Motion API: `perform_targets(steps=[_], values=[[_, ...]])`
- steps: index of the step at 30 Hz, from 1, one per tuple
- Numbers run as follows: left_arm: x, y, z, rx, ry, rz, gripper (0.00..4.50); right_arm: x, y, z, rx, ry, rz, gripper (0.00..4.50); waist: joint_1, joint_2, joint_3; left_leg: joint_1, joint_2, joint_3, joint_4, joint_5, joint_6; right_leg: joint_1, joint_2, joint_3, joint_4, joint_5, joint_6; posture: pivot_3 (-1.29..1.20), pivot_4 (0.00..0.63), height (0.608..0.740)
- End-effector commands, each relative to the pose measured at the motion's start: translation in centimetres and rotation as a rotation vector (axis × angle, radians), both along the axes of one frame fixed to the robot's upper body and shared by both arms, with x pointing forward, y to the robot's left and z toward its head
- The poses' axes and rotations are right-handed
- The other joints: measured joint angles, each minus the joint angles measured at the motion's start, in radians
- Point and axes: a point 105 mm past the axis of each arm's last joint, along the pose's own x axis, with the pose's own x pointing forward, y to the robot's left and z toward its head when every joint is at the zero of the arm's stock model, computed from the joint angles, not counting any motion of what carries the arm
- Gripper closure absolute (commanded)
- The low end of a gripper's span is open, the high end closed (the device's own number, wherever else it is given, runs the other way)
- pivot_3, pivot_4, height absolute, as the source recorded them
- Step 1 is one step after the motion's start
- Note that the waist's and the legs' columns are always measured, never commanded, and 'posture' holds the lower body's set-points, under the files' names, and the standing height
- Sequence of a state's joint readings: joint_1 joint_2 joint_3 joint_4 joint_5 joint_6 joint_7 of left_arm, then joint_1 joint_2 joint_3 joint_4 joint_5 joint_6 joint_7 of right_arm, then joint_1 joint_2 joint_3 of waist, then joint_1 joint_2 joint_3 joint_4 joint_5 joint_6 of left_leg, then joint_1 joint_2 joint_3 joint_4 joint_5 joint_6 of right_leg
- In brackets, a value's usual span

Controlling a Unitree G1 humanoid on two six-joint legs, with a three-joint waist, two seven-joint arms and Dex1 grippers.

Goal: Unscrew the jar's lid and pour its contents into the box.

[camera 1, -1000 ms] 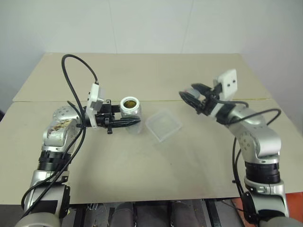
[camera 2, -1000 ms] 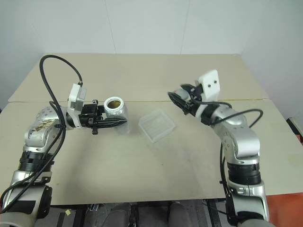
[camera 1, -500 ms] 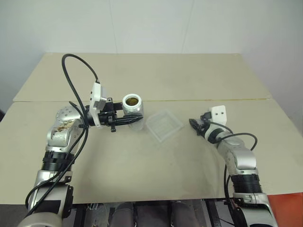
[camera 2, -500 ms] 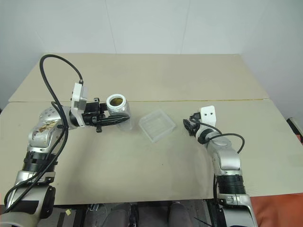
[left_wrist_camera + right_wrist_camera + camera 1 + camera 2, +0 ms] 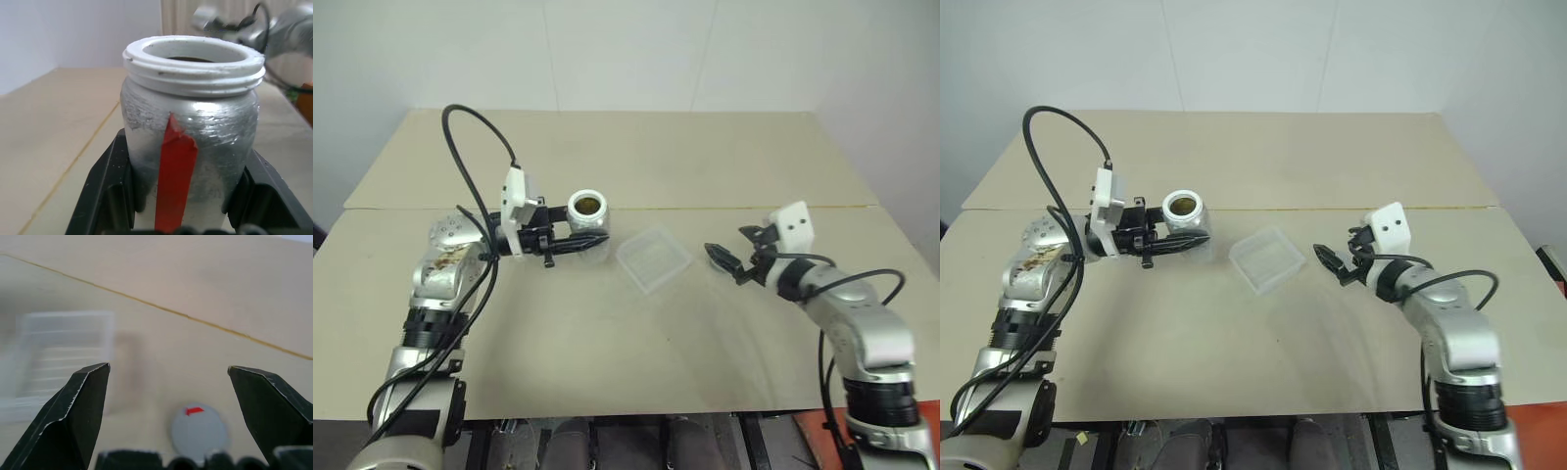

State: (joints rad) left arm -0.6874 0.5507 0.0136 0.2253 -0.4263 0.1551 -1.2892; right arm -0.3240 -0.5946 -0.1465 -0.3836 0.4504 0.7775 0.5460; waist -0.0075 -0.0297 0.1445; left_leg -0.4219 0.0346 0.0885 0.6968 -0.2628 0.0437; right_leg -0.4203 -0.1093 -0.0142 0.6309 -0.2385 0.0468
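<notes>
A second ago the right gripper (image 5: 168,396) was raised high above the table (image 5: 607,343) with its fingers partly open; it has since dropped low and drawn back toward the robot, and its fingers now stand wide apart, holding nothing. The lid (image 5: 199,431) now lies flat on the table, red mark up, between and just below those spread fingers, free of both. The left gripper (image 5: 188,196) has barely shifted and stays clamped on the lower body of the jar (image 5: 587,219), one black finger on each side.

The jar is held upright above the table, its red stripe facing the left wrist camera and its white threaded mouth uncovered. Something dark brown shows inside the mouth (image 5: 1181,206); its shape cannot be made out. The box (image 5: 652,259) sits on the table between the two grippers, nearer the jar, just ahead of the right gripper's fingertips. It looks clear, with nothing visible in it.
</notes>
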Motion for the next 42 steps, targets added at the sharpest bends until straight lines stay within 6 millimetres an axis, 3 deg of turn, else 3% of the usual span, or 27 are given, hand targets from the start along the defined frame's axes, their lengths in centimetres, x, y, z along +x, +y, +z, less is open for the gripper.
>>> perform_targets(steps=[1,4,8,16,20,23,26,36,42], values=[[1.3,-0.9,0.8,0.062,-0.131,0.044,2.59,-2.5,1.2,2.3,0.012,-0.01,0.186,0.03,0.006,0.0,0.0,0.0,0.0,0.0,0.0,0.0,0.0,0.0,0.0,0.0,-0.001,0.0,0.0,0.0,0.15,0.74],[3.7,-2.3,1.4,0.131,-0.32,0.182,2.59,-4.0,1.6,2.5,-0.027,0.035,0.314,0.03,0.016,0.0,0.0,0.0,0.0,0.0,0.0,0.0,0.001,0.0,0.0,0.0,-0.001,0.0,0.0,0.0,0.15,0.74],[6.4,-4.8,3.6,0.345,-0.812,0.334,2.59,-4.7,1.7,2.8,-0.091,0.058,0.396,0.03,0.031,-0.001,0.001,-0.001,-0.001,0.0,0.003,-0.001,0.002,0.002,0.0,-0.001,-0.003,0.001,0.001,0.0,0.15,0.74],[6.5,-9.2,5.0,0.649,-1.78,0.177,2.59,-5.1,1.6,4.0,-0.133,0.086,0.47,0.03,0.039,-0.002,0.001,-0.003,-0.001,0.005,0.002,-0.001,0.001,-0.001,-0.001,-0.001,-0.003,0.001,0.002,0.0,0.15,0.74],[6.4,-10.7,4.3,0.638,-2.007,0.09,2.59,-5.1,1.3,4.3,-0.152,0.1,0.482,0.03,0.049,-0.002,0.001,-0.004,-0.001,0.007,0.003,-0.001,0.002,-0.001,-0.001,-0.001,-0.003,0.001,0.002,0.0,0.15,0.74],[6.5,-11.9,2.8,0.677,-2.16,-0.004,2.59,-5.0,1.4,5.0,-0.121,0.09,0.485,0.03,0.049,-0.002,0.001,-0.004,-0.001,0.007,0.003,-0.001,0.001,-0.002,-0.002,-0.001,-0.002,0.001,0.002,0.0,0.15,0.74],[6.2,-12.7,1.4,0.66,-2.168,-0.067,2.59,-5.0,1.7,5.1,-0.111,0.091,0.486,0.03,0.048,-0.003,0.001,-0.005,-0.001,0.008,0.003,0.0,0.0,-0.002,-0.002,-0.002,-0.002,0.001,0.002,0.0,0.15,0.74],[6.5,-12.4,1.1,0.663,-2.12,-0.05,2.59,-5.2,1.6,5.0,-0.093,0.095,0.467,0.03,0.046,-0.003,0.001,-0.008,-0.001,0.007,0.006,0.002,-0.004,-0.004,-0.002,-0.003,-0.001,0.001,0.002,0.0,0.15,0.74],[7.2,-11.1,2.3,0.609,-1.898,0.124,2.59,-5.1,1.6,5.0,-0.093,0.09,0.466,0.03,0.047,-0.003,0.001,-0.008,-0.001,0.007,0.006,0.002,-0.004,-0.004,-0.003,-0.003,-0.001,0.001,0.003,0.0,0.15,0.74]])
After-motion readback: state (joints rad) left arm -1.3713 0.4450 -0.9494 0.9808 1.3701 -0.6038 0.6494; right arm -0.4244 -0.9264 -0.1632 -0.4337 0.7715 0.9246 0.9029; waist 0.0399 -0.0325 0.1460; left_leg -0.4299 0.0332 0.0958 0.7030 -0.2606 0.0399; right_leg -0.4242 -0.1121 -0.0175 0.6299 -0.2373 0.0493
